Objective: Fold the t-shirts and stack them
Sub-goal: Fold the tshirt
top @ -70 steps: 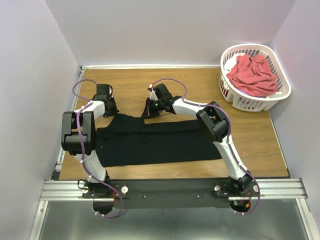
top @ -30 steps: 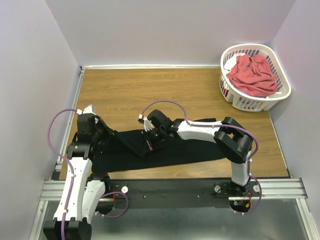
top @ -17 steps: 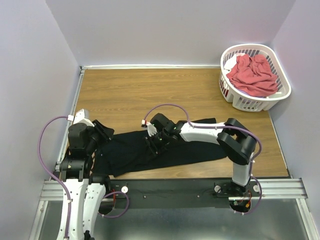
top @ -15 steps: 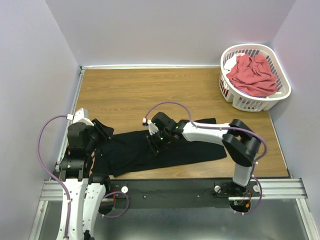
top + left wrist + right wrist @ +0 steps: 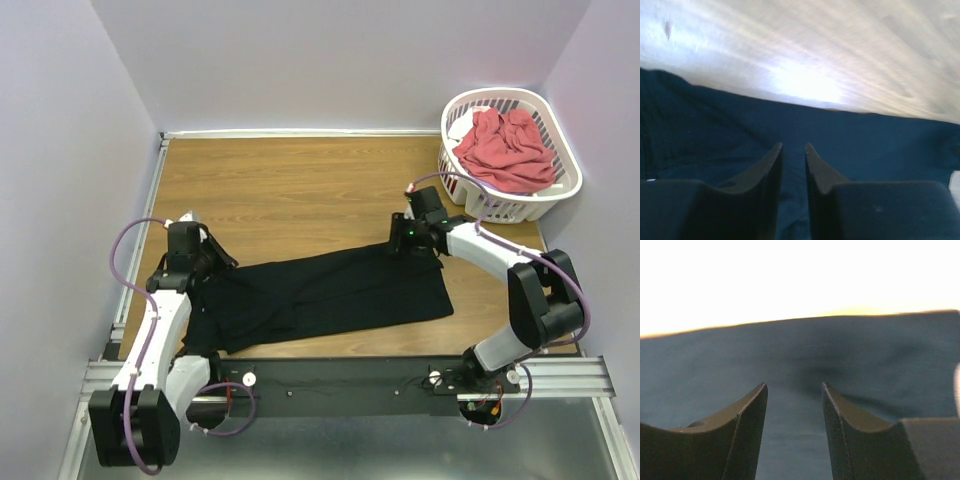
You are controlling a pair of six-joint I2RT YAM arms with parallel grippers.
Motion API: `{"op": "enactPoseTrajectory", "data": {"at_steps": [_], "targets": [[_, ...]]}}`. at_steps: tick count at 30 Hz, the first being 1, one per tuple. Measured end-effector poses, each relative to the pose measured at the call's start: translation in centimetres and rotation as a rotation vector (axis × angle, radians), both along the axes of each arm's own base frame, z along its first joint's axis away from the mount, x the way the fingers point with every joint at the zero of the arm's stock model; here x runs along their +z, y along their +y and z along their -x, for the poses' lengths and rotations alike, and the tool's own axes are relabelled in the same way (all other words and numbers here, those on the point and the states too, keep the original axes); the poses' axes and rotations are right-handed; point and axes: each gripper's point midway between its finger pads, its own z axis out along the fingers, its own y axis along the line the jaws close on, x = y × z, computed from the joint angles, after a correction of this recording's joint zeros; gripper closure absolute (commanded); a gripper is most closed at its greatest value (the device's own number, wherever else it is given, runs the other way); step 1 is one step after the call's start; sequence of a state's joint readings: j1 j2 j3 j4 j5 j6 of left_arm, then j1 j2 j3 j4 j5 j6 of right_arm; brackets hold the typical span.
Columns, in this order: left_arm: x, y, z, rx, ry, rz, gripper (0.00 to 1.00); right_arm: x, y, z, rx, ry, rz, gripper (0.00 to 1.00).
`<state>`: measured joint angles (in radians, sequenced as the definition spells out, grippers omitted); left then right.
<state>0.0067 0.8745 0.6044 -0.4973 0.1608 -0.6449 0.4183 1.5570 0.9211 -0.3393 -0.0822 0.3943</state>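
The black t-shirt (image 5: 330,295) lies in a long strip on the table (image 5: 300,180), near my side. The red t-shirt (image 5: 505,150) sits in the white basket (image 5: 500,93). My left gripper (image 5: 793,146) is a little apart over the black shirt's left end. My right gripper (image 5: 794,385) is wider apart over its right end. Both hold nothing.

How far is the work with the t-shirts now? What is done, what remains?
Done: the black t-shirt lies on the table as a long band, apparently folded once lengthwise. In hand: the left gripper at its left end and the right gripper at its far right corner are open, holding nothing. Left: shorter folds, and the coral-red t-shirt crumpled in the basket; no stack yet.
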Motion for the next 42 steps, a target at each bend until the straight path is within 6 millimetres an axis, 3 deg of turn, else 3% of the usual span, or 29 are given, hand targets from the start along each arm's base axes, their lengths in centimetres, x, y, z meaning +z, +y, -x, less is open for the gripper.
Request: {"op": "enactPoseTrajectory", "data": {"at_steps": [3,8,14,22,26,30,31,33,36,39,42], "targets": [[-1.7,0.1,-0.4,0.038,0.046,0.022,0.71,-0.8,-2.9,-0.7,-0.106,0.025,-0.002,0.46],[-2.8,1.4,-2.5,0.129,0.037,0.045,0.71,-1.6,-5.7,-2.1,-0.236,0.023,-0.033,0.46],[-9.4,4.2,-2.3,0.244,0.205,0.069,0.76,-2.9,-7.8,-4.0,-0.354,0.023,-0.101,0.47],[-9.0,4.8,-9.8,0.197,0.153,0.088,0.77,-2.8,-10.2,-6.2,-0.480,-0.010,-0.190,0.47],[-8.5,5.1,-13.2,0.167,0.123,0.080,0.69,-2.7,-10.9,-7.1,-0.511,-0.020,-0.202,0.47],[-5.9,5.9,-13.8,0.152,0.065,0.027,0.57,-2.6,-11.5,-7.3,-0.499,-0.032,-0.187,0.46],[-4.8,6.1,-13.9,0.155,0.040,0.011,0.48,-2.6,-11.5,-7.2,-0.494,-0.033,-0.185,0.46],[-1.9,6.9,-14.0,0.160,-0.037,-0.041,0.48,-2.6,-11.4,-7.2,-0.476,-0.034,-0.180,0.46],[0.8,7.5,-14.2,0.160,-0.105,-0.091,0.48,-2.6,-11.3,-7.1,-0.455,-0.036,-0.178,0.46],[0.5,7.8,-13.6,0.157,-0.094,-0.117,0.51,-2.5,-11.2,-7.0,-0.436,-0.037,-0.178,0.46],[-2.0,8.0,-12.2,0.155,-0.019,-0.142,0.58,-2.5,-11.1,-7.0,-0.425,-0.037,-0.179,0.46]]}}
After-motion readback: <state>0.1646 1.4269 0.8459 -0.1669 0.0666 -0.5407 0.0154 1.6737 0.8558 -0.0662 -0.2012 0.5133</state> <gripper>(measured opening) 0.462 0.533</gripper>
